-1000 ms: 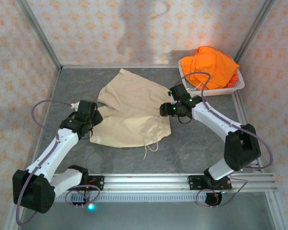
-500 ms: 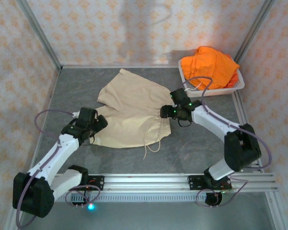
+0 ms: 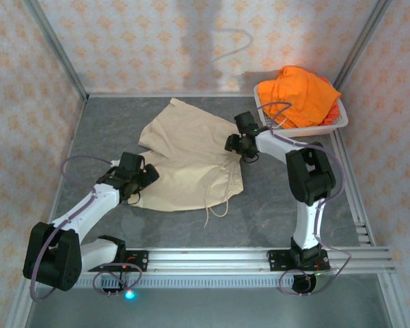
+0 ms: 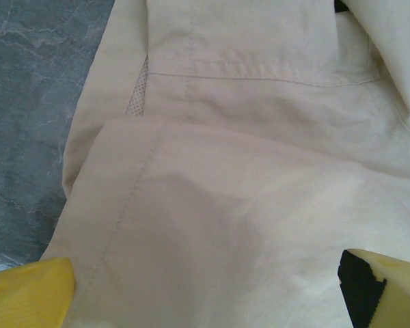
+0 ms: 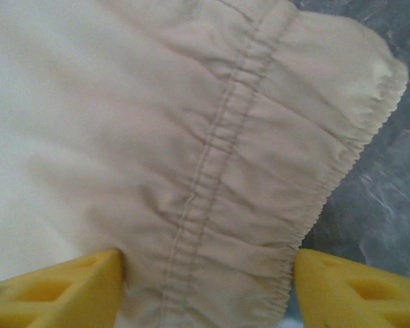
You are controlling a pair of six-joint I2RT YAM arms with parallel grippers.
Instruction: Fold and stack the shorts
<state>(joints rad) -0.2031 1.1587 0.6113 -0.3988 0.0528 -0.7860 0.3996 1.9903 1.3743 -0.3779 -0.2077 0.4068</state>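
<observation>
Since a second ago: right gripper [image 3: 232, 143] moved farther up the waistband edge, left gripper [image 3: 143, 176] shifted nearer. Beige shorts [image 3: 188, 160] lie flat mid-table [image 3: 273, 198]. Left jaws released wide over a leg. Right jaws spread, straddling the gathered waistband. Orange shorts [image 3: 301, 92] heaped in basket [image 3: 328, 126].

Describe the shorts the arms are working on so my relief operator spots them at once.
On the grey table, look at the middle. The beige shorts lie there, drawstring trailing toward the near edge. They alone are pale tan; the orange shorts are heaped in the white basket at far right.
</observation>
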